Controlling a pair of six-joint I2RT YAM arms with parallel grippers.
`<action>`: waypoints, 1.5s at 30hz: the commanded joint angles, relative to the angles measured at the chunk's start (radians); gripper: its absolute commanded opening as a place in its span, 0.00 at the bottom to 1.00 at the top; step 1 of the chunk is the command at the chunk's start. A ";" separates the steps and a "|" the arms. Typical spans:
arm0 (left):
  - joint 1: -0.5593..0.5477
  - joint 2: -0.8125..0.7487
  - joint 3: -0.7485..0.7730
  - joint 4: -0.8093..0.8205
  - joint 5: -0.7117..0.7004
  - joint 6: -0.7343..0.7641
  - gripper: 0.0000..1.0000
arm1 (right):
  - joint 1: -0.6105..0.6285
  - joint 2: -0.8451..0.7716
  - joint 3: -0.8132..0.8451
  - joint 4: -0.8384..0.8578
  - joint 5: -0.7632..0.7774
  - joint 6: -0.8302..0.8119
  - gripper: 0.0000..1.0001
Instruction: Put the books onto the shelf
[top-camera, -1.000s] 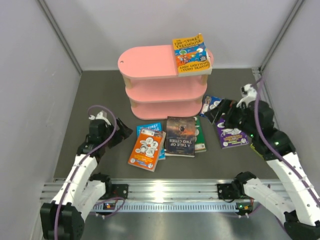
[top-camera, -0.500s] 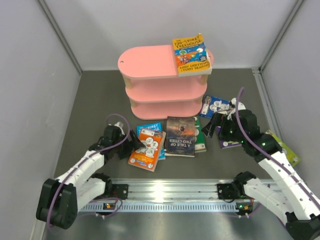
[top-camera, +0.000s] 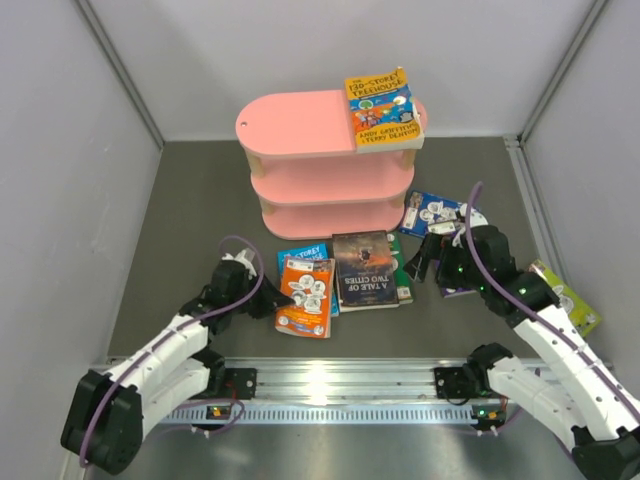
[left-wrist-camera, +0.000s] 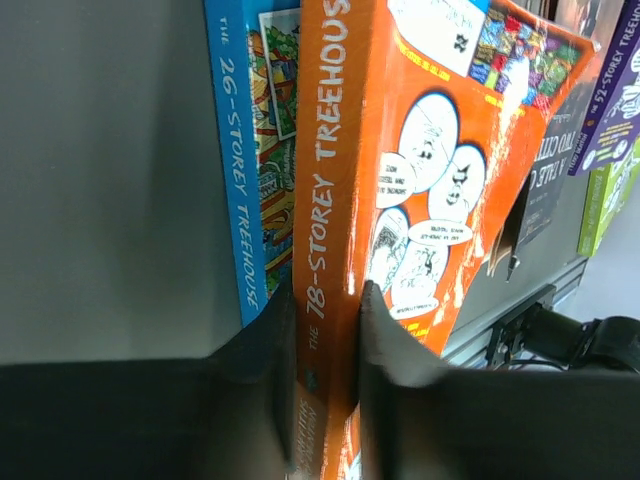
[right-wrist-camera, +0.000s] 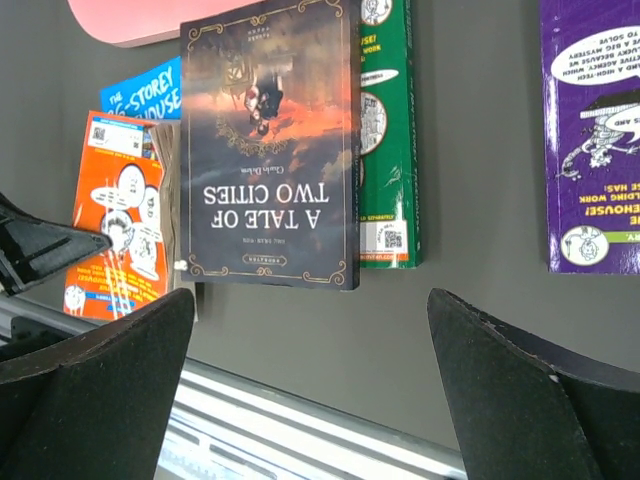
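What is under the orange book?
A blue book pokes out from beneath the orange book. Only its spine and a strip of its cover show; the rest is covered.

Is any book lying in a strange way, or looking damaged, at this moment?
Yes. The yellow book lies flat across the right end of the shelf's top board and overhangs its edge. The orange book is pinched at its spine by the left pincer and looks tipped up against the blue book. No damage is visible.
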 joint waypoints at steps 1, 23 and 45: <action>-0.004 0.011 0.021 -0.085 -0.062 0.017 0.00 | 0.013 -0.035 -0.008 0.017 -0.027 -0.010 1.00; -0.010 -0.034 0.921 -0.403 0.093 0.080 0.00 | 0.118 -0.197 -0.047 0.417 -0.337 0.166 1.00; -0.022 0.584 1.492 0.384 0.124 -0.339 0.00 | 0.118 -0.446 -0.410 0.417 -0.288 0.260 1.00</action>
